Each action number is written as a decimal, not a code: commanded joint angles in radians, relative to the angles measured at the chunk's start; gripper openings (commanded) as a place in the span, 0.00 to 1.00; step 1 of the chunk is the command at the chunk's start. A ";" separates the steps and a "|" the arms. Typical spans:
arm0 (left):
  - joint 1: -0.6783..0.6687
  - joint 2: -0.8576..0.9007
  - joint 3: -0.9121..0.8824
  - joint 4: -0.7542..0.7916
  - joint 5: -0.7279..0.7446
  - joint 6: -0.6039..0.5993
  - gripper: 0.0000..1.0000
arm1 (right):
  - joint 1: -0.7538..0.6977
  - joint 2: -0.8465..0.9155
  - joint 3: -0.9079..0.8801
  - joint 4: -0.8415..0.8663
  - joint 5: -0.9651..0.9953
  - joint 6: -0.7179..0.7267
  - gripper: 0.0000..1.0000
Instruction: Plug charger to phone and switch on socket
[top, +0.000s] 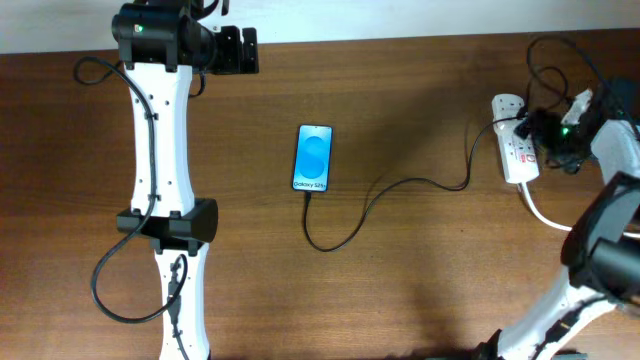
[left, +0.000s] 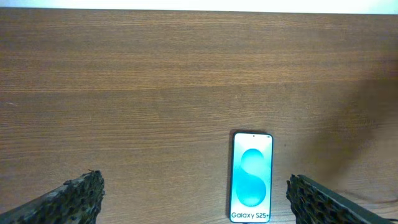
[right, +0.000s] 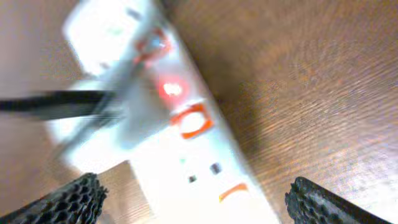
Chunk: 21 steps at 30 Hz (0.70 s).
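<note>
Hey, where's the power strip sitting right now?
In the overhead view the power strip lies near the right edge of the table, close in front of the open right gripper, with the black cable running from it to the phone mid-table.

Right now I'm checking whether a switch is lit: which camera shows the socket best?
Right wrist: the socket fills the frame, blurred, with red switches and one red glow. Overhead shows it small at far right, its details unreadable. Left wrist misses it.

Top-down overhead, low left wrist: shared phone (top: 313, 158)
</note>
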 joint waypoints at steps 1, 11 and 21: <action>-0.001 0.006 -0.004 -0.002 -0.015 -0.009 0.99 | 0.008 -0.179 0.004 -0.051 -0.031 -0.007 0.98; -0.001 0.006 -0.004 -0.002 -0.015 -0.009 0.99 | 0.036 -0.792 -0.237 -0.299 -0.031 -0.007 0.99; -0.001 0.006 -0.004 -0.002 -0.015 -0.009 0.99 | 0.054 -0.960 -0.360 -0.632 -0.049 -0.004 0.98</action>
